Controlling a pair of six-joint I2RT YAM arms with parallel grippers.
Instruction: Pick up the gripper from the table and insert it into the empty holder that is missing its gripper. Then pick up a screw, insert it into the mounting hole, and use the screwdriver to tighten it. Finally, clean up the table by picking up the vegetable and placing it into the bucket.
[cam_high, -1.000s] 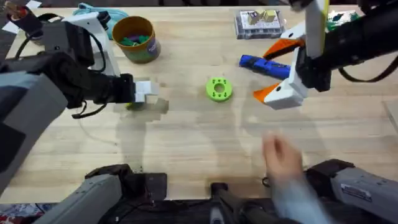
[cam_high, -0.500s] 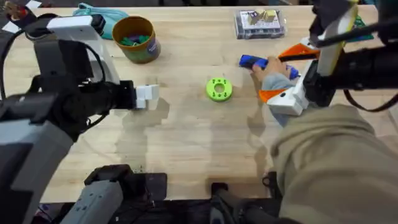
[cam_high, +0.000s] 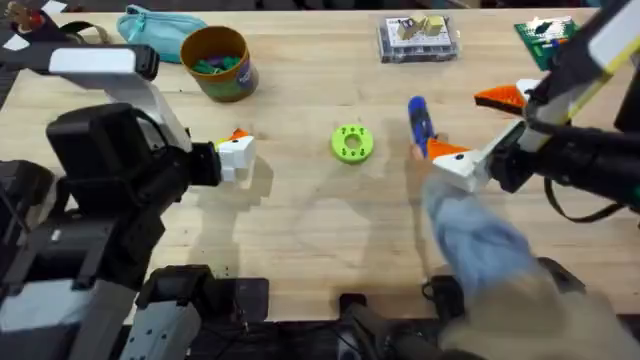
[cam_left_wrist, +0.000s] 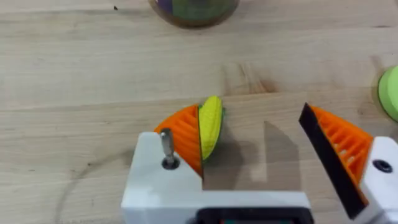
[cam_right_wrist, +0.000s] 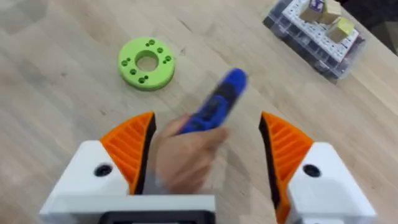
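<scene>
Overhead: my left gripper (cam_high: 237, 155) sits left of mid-worktop, bucket (cam_high: 218, 62) near the far edge; a person's hand (cam_high: 470, 240) holds the screwdriver (cam_high: 419, 122) beside my spread right gripper (cam_high: 480, 130).

Left wrist: vegetable (cam_left_wrist: 210, 126) touches one orange pad, jaws apart, not clenched. Light, slick, probably rigid; grip mid-body.

Right wrist: jaws wide, screwdriver between them, hand-held.

This looks like a robotics lab or workshop — a pale wooden bench (cam_high: 300, 215) carries a clear parts box (cam_high: 418, 40), a green circuit board (cam_high: 545, 35), a green printed disc (cam_high: 351, 143) and a blue screwdriver (cam_high: 419, 120) — with arm bases mounted at its near edge.
</scene>
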